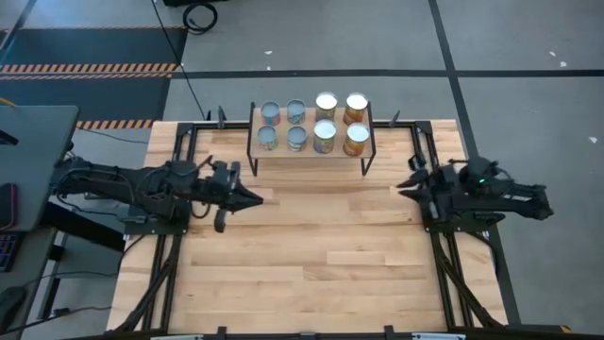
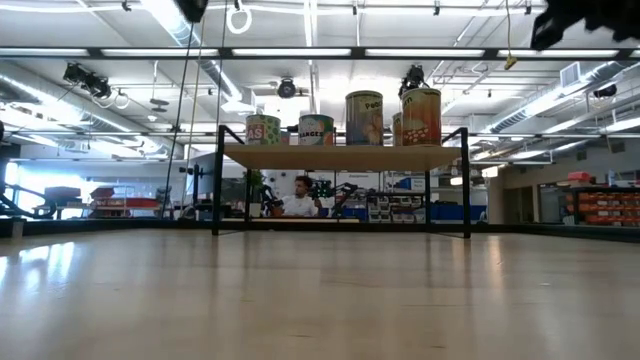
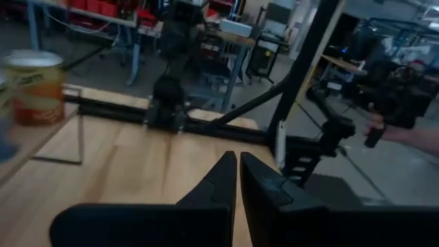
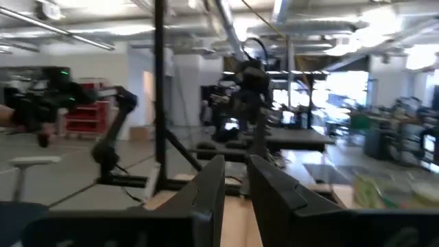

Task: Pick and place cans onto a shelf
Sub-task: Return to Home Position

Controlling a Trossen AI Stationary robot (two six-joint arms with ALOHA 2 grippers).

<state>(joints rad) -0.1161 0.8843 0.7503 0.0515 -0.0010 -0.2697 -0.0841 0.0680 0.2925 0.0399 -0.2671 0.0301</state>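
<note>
Showing "AS" and "ANGES", cans (image 2: 263,130) line the shelf (image 2: 340,157); left pincer (image 3: 238,158) pressed together, right pincer (image 4: 235,163) spread.

The high view hangs well above and looks straight down, taking in the whole desk (image 1: 311,264) with the shelf (image 1: 307,154) at its far edge. The low view sits at desk-top height, facing level across the boards to that same shelf and the room behind. Each wrist view rides close behind its own end effector. The left end effector (image 3: 237,156) faces across the desk past a can (image 3: 31,86), and the right end effector (image 4: 235,161) faces the room, nearly level.
</note>
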